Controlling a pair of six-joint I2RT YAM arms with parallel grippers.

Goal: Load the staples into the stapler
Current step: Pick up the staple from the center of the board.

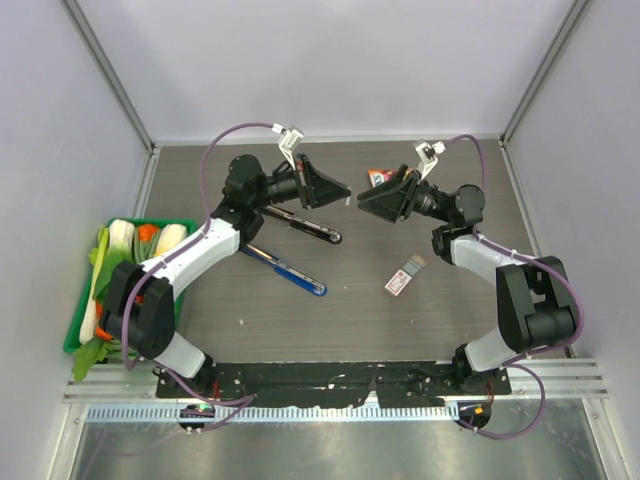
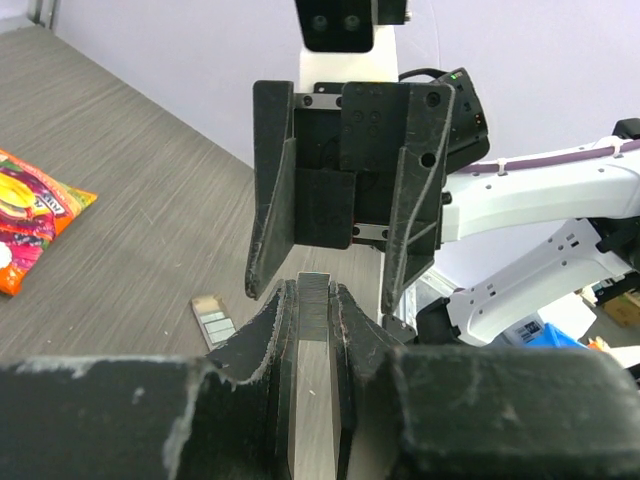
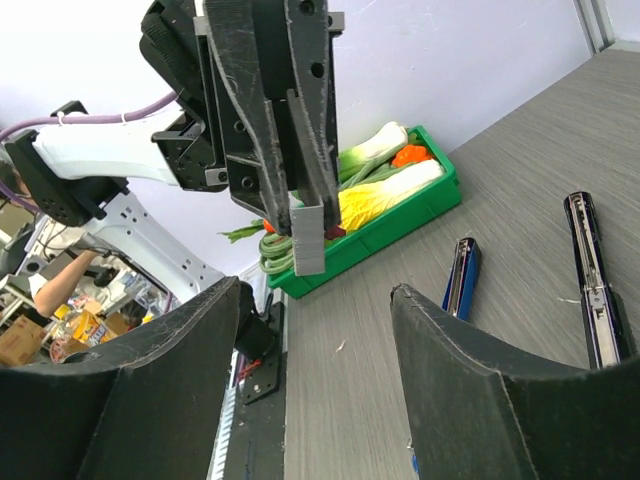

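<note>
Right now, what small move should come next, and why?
Probably the right end effector eases forward onto the staples: the left end effector pinches them in mid-air, and the right one faces them open, not yet around them.

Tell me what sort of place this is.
Likely a robotics lab work cell: the left arm and right arm are bolted at a grey table walled by white panels, with practice props laid out, such as a green crate of vegetables and a black stapler.
</note>
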